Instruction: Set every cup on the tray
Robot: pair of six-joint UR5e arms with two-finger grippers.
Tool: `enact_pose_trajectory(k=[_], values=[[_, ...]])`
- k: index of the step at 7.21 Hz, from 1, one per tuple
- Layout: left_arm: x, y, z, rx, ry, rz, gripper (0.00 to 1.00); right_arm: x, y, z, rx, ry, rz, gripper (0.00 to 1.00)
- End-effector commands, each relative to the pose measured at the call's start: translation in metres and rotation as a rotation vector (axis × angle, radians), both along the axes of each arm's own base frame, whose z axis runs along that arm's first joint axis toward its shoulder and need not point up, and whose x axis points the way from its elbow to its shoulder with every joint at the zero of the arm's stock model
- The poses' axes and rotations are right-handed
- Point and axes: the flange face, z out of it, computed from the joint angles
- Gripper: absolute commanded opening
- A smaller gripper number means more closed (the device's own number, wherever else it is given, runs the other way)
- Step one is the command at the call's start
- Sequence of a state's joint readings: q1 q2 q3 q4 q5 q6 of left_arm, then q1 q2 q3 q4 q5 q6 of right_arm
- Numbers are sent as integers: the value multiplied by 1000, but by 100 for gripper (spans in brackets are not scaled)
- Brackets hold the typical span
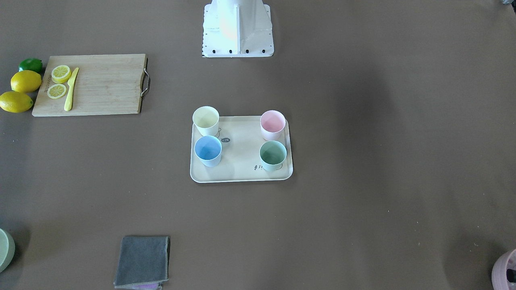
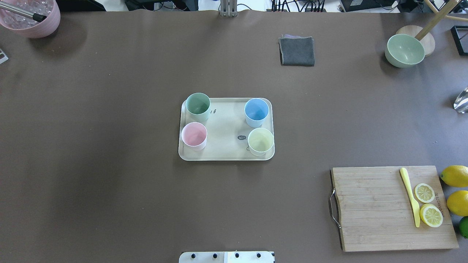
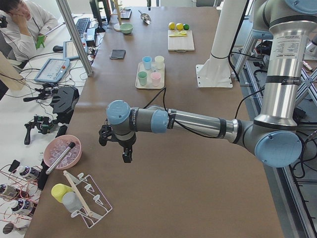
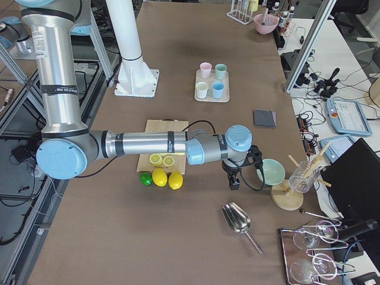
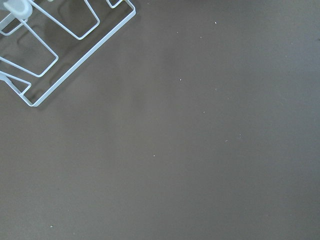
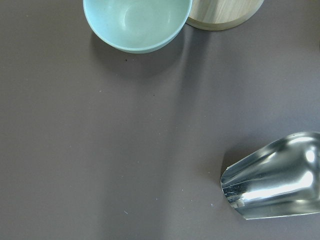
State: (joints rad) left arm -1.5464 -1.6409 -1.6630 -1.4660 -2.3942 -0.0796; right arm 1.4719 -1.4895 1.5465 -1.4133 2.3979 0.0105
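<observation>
I see 4 cups (image 2: pixel 197 104) upright on tray (image 2: pixel 226 155) — L gripper (image 3: pixel 119 148), R gripper (image 4: pixel 244 177) over counter (image 2: pixel 109 182) ends; can't tell if apart or together.

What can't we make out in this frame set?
- Tray drawing: overhead, partly behind the yellow cup; print too small to read.
- Pink pot: front-facing, cut by the corner.
- Metal scoop: right wrist, cut by the right edge.
</observation>
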Motion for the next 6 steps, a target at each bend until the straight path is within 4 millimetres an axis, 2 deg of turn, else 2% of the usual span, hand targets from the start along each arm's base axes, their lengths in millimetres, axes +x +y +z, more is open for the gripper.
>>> enact_pose_trajectory(k=[1, 3, 6], values=[[0, -3, -2, 5, -4, 1, 98, 23, 1, -1, 7, 4, 38, 100], [-4, -6, 7, 12, -65, -4, 99, 25, -2, -1, -45, 9, 40, 100], [-4, -6, 37, -7, -69, 2, 99, 24, -12, -15, -33, 17, 35, 100]])
